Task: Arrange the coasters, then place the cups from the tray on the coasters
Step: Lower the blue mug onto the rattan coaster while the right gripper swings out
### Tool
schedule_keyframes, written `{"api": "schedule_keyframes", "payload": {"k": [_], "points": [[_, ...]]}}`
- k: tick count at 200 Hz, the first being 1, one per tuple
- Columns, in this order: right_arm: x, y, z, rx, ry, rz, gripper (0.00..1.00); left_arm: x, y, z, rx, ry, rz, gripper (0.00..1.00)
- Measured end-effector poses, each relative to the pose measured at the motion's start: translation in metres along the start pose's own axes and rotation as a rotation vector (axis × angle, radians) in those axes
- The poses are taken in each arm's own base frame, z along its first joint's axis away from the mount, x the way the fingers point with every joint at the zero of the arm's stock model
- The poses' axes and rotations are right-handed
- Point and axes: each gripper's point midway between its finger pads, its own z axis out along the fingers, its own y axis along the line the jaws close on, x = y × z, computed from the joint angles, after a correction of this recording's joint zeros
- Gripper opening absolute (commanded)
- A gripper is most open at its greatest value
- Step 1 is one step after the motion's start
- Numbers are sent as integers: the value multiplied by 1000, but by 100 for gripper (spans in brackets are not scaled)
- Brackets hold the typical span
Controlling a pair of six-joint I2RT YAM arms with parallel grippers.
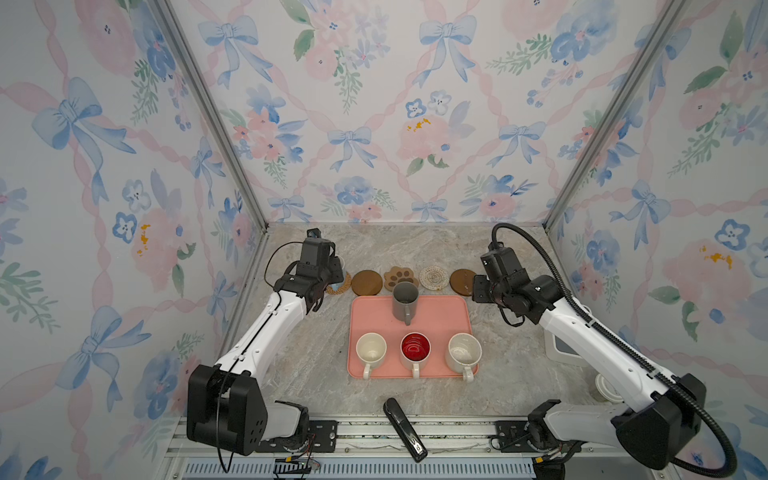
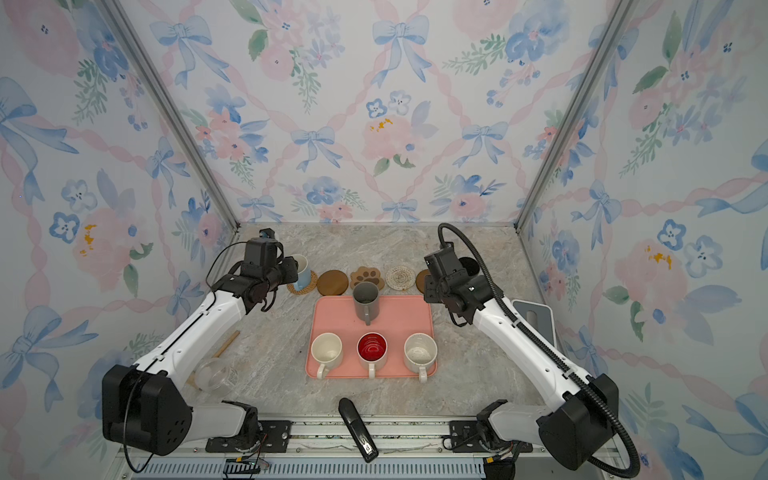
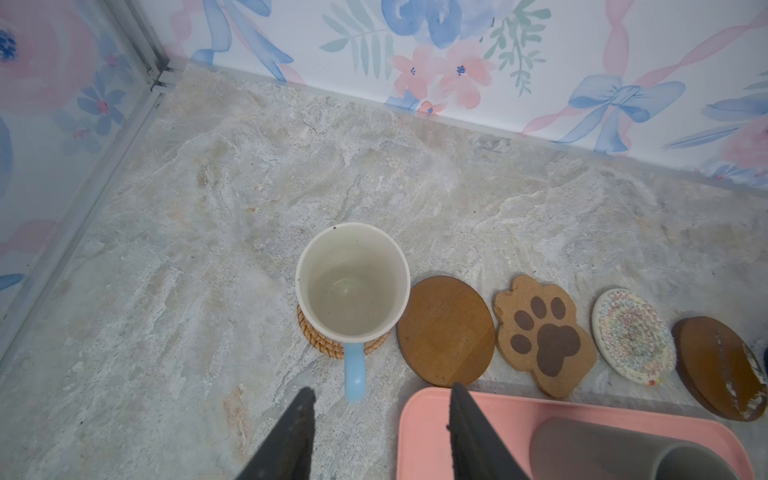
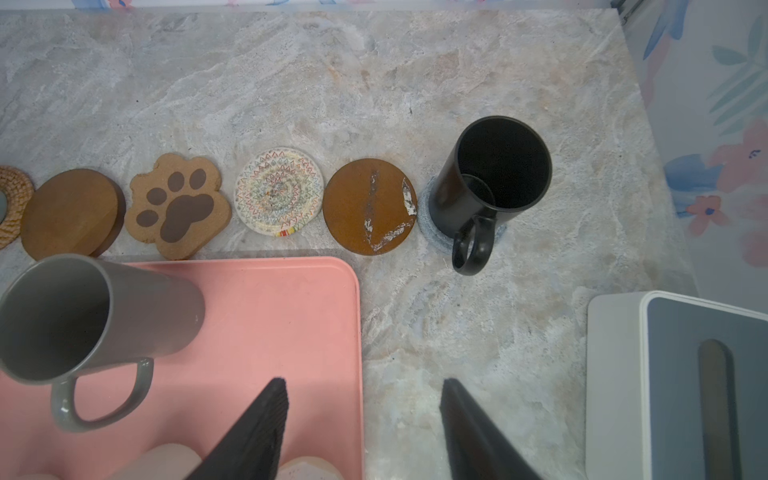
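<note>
Six coasters lie in a row behind the pink tray [image 1: 440,316]. The light blue cup [image 3: 352,286] stands on the woven rattan coaster [image 3: 320,345] at the left end. My left gripper [image 3: 382,392] is open just short of its handle, holding nothing. Beside it lie a brown round [image 3: 446,330], the paw-print coaster [image 3: 544,334], the cream crochet round [image 3: 633,334] and a second brown round [image 4: 370,205]. The black cup [image 4: 494,174] stands on the pale blue coaster [image 4: 428,220]. My right gripper [image 4: 365,384] is open and empty over the tray's corner. On the tray stand the grey cup [image 1: 404,299], cream cup [image 1: 370,351], red-inside cup [image 1: 414,349] and speckled cup [image 1: 463,353].
A grey-white box with a slot [image 4: 673,386] sits right of the tray near the side wall. A black stapler-like object [image 1: 405,428] lies at the table's front edge. A clear glass [image 2: 214,374] and a wooden stick [image 2: 226,344] lie under the left arm. A lidded paper cup [image 1: 602,386] stands under the right arm.
</note>
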Motion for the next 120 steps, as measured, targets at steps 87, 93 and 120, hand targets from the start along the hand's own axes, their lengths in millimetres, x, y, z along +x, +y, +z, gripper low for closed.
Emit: {"api": "schedule_keyframes", "payload": {"k": [87, 93, 120], "points": [[48, 27, -40, -39, 80, -104, 62, 8, -39, -17, 100, -12, 52, 49], [53, 29, -42, -41, 88, -111, 62, 8, -41, -18, 105, -13, 54, 49], [76, 39, -48, -44, 125, -132, 61, 12, -44, -23, 119, -13, 62, 49]]}}
